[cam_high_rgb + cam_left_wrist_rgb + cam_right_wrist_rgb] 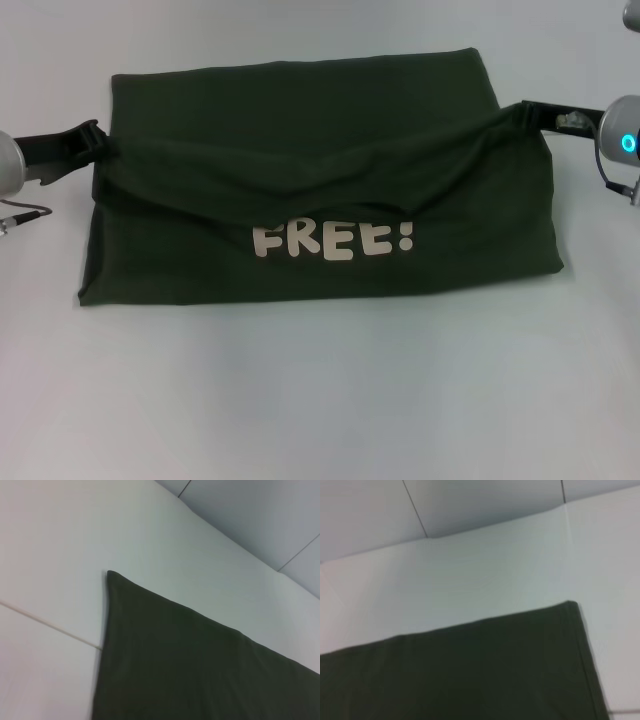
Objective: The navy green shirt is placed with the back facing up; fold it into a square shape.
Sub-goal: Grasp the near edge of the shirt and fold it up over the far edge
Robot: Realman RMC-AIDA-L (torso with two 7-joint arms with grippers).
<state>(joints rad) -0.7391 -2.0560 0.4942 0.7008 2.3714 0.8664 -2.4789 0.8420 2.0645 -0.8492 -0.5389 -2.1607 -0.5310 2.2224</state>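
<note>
Olive cotton navy green shirt [320, 165] sags, rumpled, between both pinching grippers

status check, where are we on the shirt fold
Left gripper and right gripper each pinch a shirt edge, mid-fold. Lettering showing. Nothing in the way.

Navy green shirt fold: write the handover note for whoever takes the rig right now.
Left gripper: shut on the shirt's left edge, raised off the table.
Right gripper: shut on the right edge, also raised.
The navy green shirt lies across the white table, already narrowed to a wide rectangle. The held fold sags between the grippers, and cream "FREE!" lettering shows beneath it on the near part.
Done: sleeves are no longer visible; a lengthwise fold is underway.
Left: lay the held edge down, release, then probably fold again to reach a square.
</note>
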